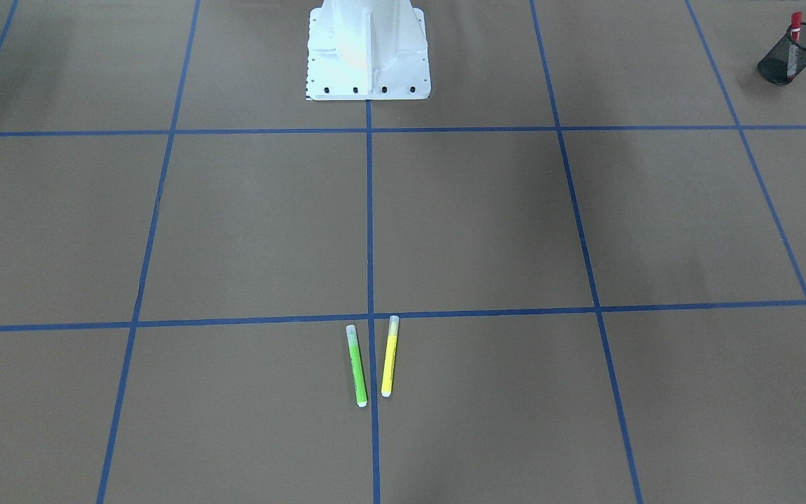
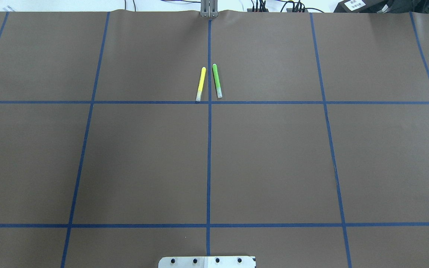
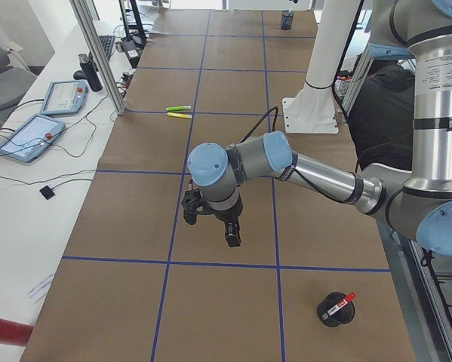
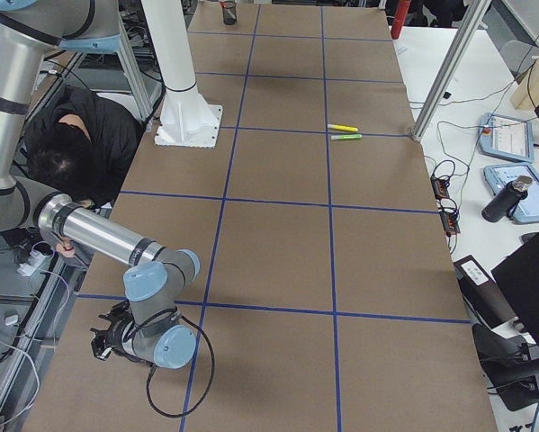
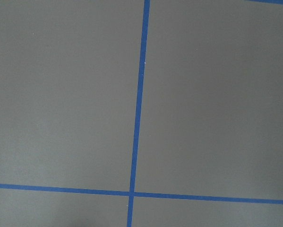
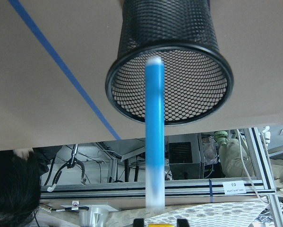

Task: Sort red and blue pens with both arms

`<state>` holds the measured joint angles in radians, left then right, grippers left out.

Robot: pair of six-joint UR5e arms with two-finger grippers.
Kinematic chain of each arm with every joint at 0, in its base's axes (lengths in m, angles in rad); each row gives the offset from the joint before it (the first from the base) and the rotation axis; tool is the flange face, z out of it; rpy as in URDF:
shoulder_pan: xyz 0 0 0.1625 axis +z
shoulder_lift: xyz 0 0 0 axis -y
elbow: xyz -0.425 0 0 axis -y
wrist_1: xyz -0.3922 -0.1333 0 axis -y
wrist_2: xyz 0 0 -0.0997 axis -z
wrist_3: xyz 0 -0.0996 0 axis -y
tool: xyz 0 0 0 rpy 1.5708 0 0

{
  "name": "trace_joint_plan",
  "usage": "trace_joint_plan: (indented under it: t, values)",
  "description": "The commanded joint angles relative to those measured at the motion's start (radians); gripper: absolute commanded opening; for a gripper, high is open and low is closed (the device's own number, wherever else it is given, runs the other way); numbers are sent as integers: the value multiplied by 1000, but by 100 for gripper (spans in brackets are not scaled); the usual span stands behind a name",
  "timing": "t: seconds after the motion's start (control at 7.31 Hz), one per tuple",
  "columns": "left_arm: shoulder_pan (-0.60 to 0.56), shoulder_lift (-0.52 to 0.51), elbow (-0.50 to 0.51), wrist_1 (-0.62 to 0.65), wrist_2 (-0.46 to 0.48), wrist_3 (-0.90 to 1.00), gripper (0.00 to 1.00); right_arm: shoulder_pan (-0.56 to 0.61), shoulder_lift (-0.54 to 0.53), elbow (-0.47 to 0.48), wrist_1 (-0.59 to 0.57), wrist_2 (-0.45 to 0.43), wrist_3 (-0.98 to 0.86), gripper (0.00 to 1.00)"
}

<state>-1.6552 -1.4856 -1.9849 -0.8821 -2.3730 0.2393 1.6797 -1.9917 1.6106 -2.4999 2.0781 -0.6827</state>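
**penwatcher:** so what's the right gripper [image 4: 102, 344] up to? Clamped on the blue one or not?

**gridtape:** honestly can't tell. It only shows as a small black lump at the end of the right arm [image 4: 98, 236] in the right-end view, low by the table's edge. Its own wrist cam has the blue pen [image 6: 154, 132] running up the middle of the shot, with the white end over the open mouth of a black mesh cup [image 6: 179, 28]. The whole pen is smeared with blur and its lower end fades out at the bottom edge. The fingers are cut off there, so gripped or loose, no idea. I also can't say if the tip is inside the cup or just in front of it.

**penwatcher:** and the left gripper [image 3: 230, 235]?

**gridtape:** it hangs over the bare brown table [image 2: 274, 167], pointing down. Its jaws are wide open in the left-end view, and its wrist cam shows only brown paper and blue tape lines [image 5: 140, 94]. The red pen [image 1: 795, 21] stands in the other mesh cup [image 1: 791, 56] on the robot's left side, red cap poking over the rim and the barrel mostly hidden by mesh.

**penwatcher:** anything else?

**gridtape:** the green marker [image 1: 357, 367] and yellow marker [image 1: 389, 357] lie side by side, not touching, one on each side of the centre tape line. A person [image 4: 89, 135] in dark clothes is bent over beside the table, half hidden behind the right arm.
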Motion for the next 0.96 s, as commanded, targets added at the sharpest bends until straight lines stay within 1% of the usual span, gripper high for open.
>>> trace_joint_plan:
  t: [0.0,0.27,0.41,0.55,0.68,0.82]
  values:
    - [0,-2,0,0,-2,0,100,0,16,-14,13,-4,-1,100]
    - [2,-18,0,-3,1,-38,100,0,103,-15,13,-24,9,100]
    - [2,-48,3,0,15,-61,100,0,156,8,10,-26,84,100]
    - [2,-50,0,-3,23,-69,100,-2,221,24,13,-20,194,100]
    - [3,-55,1,-3,23,-68,100,-6,293,23,15,-9,250,100]
    - [11,-71,8,-3,23,-90,100,-8,350,25,18,51,294,100]
